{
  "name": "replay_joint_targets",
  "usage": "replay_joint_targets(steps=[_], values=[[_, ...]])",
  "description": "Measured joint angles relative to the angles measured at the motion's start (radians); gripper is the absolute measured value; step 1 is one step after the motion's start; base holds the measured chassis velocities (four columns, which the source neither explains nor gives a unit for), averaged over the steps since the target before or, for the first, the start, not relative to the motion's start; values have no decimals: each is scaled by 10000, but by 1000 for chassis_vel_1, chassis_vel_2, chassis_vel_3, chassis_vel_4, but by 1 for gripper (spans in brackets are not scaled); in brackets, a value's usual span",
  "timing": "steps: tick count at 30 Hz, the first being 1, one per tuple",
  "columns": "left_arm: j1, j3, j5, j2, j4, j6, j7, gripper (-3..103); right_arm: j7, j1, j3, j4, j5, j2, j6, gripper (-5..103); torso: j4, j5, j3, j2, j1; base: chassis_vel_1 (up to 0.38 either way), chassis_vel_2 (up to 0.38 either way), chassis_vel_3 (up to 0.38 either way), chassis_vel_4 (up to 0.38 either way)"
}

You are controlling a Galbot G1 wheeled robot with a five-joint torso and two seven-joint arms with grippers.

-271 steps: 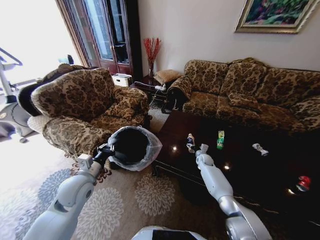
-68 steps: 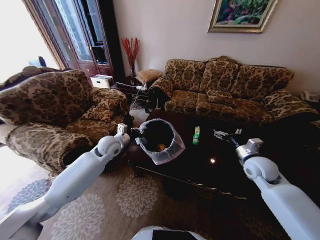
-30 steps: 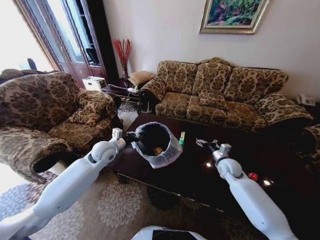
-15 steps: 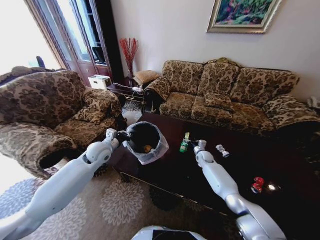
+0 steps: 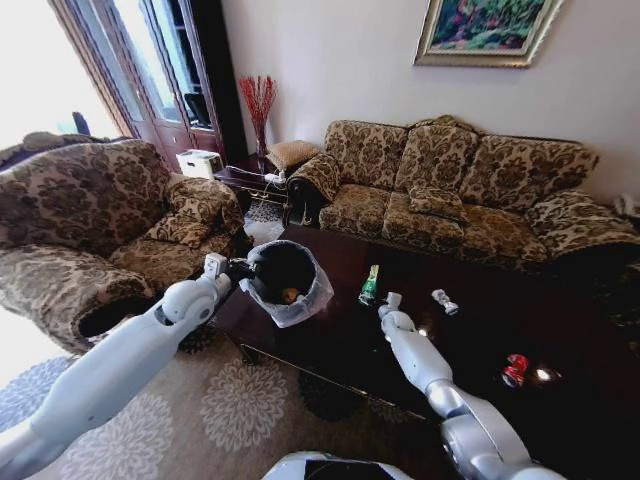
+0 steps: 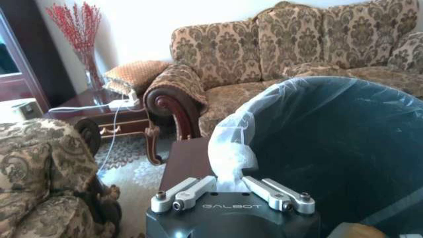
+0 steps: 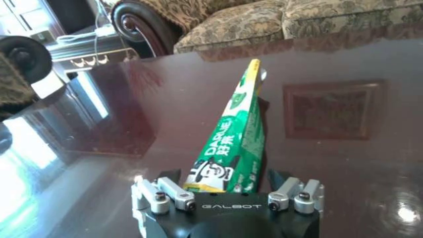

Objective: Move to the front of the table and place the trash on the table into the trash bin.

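Right gripper: the right gripper (image 7: 228, 196) is low over the table (image 5: 340, 340), its fingers set either side of the base of the green packet (image 7: 233, 148); from the right wrist view they are still wide open, only starting to close around it.
Green packet: stands tilted on the dark glossy top, just beyond the right gripper (image 5: 384, 299), its tip leaning away toward the sofa (image 5: 450, 190).
Left gripper: the left gripper (image 6: 231, 196) is clamped on the plastic bag (image 6: 231, 148) at the rim of the trash bin (image 6: 330, 148), holding it at the table's near left corner.
Trash bin: its opening faces up beside the green packet (image 5: 369, 285), near but apart; something yellowish lies inside the trash bin (image 5: 283, 280).
Other trash: the silver-white can (image 5: 443, 301) lies further along the table top; the red can (image 5: 516, 368) sits well apart toward the right end.
Step in hand: grasping the green packet, by my reading.
Next move calls for: a firm pinch on the thin packet, a lift clear of the table top, then a short carry leftward over the bin's rim before release.
Risk: the packet is flat and slick-looking; it could slip or fold in the grip.
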Motion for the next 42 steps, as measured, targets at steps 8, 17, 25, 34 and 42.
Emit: replay_joint_targets(steps=[8, 17, 25, 34, 42], values=[[-2, 3, -107, 157, -189, 51, 35, 2, -196, -14, 12, -59, -165, 123, 66, 68, 1, 3, -1, 1, 0, 0, 0, 0, 0], [-28, 33, -111, 74, -193, 63, 117, 2, -132, -109, -91, 181, -358, 107, 154, 44, 3, 6, 1, 0, 0, 0, 0, 0, 0], [-37, 37, -99, 65, -205, 77, 282, 2, -115, -224, -101, 438, -734, -47, 450, 25, 1, 2, 1, 0, 1, 0, 0, 0, 0], [-66, 49, -93, -15, -205, 85, 304, 2, 8, -603, -206, 1295, -1184, -340, 775, 2, 1, 3, 1, 0, 1, 0, 0, 0, 0], [-78, 26, -99, -7, -202, 86, 382, 2, 52, -1644, -104, 3295, -2142, -1107, 2009, 0, 1, 8, 1, 0, 0, 0, 0, 0, 0]])
